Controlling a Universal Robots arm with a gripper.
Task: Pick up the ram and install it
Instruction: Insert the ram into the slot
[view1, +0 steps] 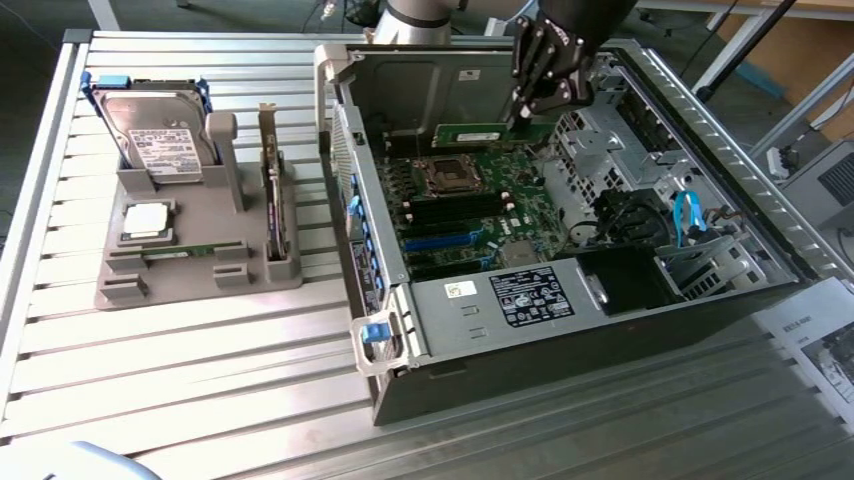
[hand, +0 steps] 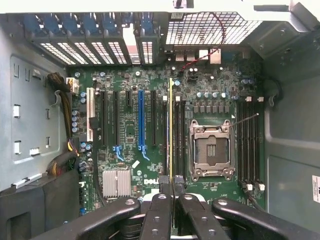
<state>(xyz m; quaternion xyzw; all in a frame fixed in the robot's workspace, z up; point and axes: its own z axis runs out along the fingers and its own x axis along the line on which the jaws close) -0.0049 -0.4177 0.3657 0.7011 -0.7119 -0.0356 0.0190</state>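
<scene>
Gripper (view1: 531, 108) clamped on the ram (view1: 475, 131) above the motherboard (view1: 507, 228), processor socket (view1: 451, 178) just beside; parts tray (view1: 194, 287) well apart, exterior view's left.

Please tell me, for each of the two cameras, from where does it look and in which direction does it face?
Exterior view: sits high, off the arm, looking down at a slant on the open computer case on the table; the gripper shows, shut on the ram.
Wrist view: sits on the wrist, looking past the gripper into the case at the motherboard.
Shared: the gripper, the ram, the motherboard and the processor socket.
</scene>
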